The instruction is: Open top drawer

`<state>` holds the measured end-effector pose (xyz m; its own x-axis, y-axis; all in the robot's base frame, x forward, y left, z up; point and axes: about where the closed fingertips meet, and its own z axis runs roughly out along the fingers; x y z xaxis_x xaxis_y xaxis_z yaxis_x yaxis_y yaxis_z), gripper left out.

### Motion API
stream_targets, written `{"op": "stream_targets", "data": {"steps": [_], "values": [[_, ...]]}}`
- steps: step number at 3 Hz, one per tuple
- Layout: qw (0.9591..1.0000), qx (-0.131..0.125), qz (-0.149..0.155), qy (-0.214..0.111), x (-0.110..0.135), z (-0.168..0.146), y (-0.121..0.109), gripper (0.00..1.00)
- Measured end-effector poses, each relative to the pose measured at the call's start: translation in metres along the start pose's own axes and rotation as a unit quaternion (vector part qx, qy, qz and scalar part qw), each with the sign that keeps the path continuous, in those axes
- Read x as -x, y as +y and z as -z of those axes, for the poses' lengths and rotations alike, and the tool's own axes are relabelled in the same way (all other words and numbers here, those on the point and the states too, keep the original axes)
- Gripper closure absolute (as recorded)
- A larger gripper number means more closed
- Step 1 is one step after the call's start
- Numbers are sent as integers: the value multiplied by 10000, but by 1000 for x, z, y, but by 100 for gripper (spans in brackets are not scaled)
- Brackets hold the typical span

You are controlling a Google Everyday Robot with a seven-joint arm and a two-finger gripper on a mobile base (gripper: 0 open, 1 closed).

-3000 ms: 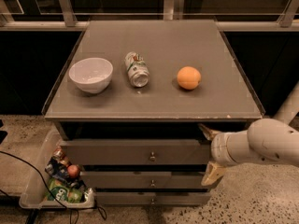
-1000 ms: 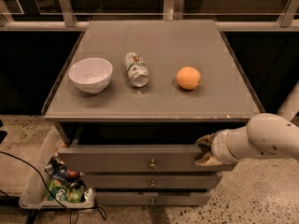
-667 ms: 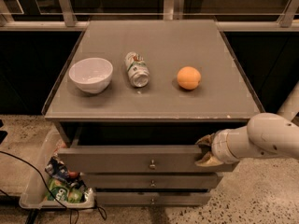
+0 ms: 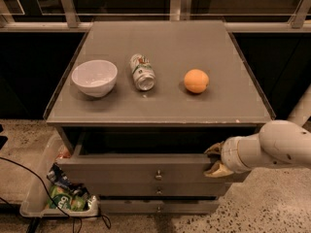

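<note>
Drawers stack three high under the grey cabinet top (image 4: 160, 42), and the top drawer (image 4: 121, 171) is the uppermost and tallest front, just below the tabletop's front edge. Its long axis runs left to right across the view, its face points toward the camera, and it stands out a little from the cabinet with a dark gap above it. A small brass knob (image 4: 158, 174) sits at its centre. The gripper (image 4: 215, 161) is at the drawer front's right end, on a white arm (image 4: 272, 147) reaching in from the right; its two tan fingers are drawn close, one above and one below, pinching that end of the front. On the tabletop stand a white bowl (image 4: 94, 77), a can (image 4: 142, 72) lying on its side, and an orange (image 4: 196, 81)
</note>
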<state>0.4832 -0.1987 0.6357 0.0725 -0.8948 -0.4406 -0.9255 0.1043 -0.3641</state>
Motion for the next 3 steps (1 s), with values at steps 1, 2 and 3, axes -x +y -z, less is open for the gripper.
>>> {"op": "stream_targets", "data": {"steps": [1,2,3], "values": [[10000,0,0,0,0,0,0,70],[10000,0,0,0,0,0,0,47],[9999,57,36,-104,3,1,-1,24]]}}
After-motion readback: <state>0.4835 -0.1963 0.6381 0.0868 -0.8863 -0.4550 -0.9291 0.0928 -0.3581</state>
